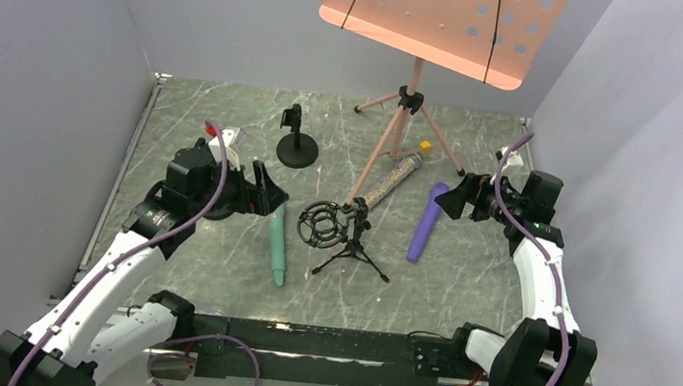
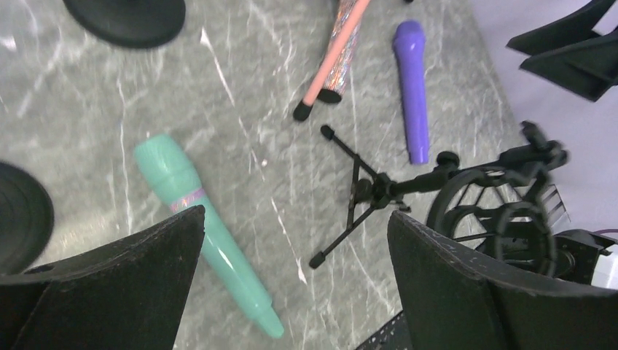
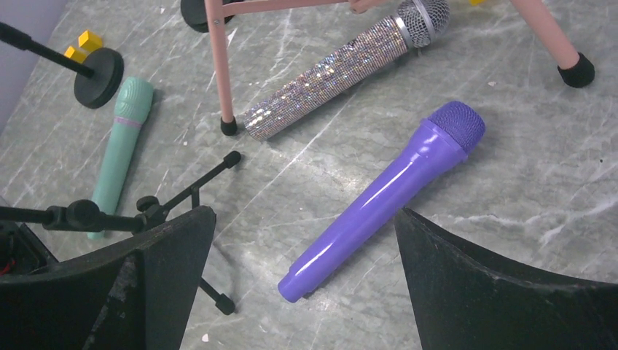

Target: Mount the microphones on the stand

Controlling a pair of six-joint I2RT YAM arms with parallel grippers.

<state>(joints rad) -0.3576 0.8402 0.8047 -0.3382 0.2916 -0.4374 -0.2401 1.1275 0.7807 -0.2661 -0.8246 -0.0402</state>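
The left gripper [image 1: 270, 193] and right gripper [image 1: 449, 196] both gape wide, holding nothing. On the table [image 1: 473, 286], the mint green microphone [image 1: 277, 244] lies left of the tripod stand [image 1: 349, 243] and the purple microphone [image 1: 426, 224] right of it. The glittery microphone [image 1: 387, 181] lies behind, partly crossed by a leg of the pink music stand [image 1: 411, 114], whose desk is cropped above. The mint microphone's band, possibly a label, is unreadable.

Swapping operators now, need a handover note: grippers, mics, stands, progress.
Left gripper: open, empty, over the mint green microphone.
Right gripper: open, empty, over the purple microphone.
Both lie flat on the table; the glittery microphone lies among the pink music stand legs.
Tripod stand with shock mount stands between green and purple, holding nothing; round-base stand too.
Done: nothing attached. Left: all three microphones.
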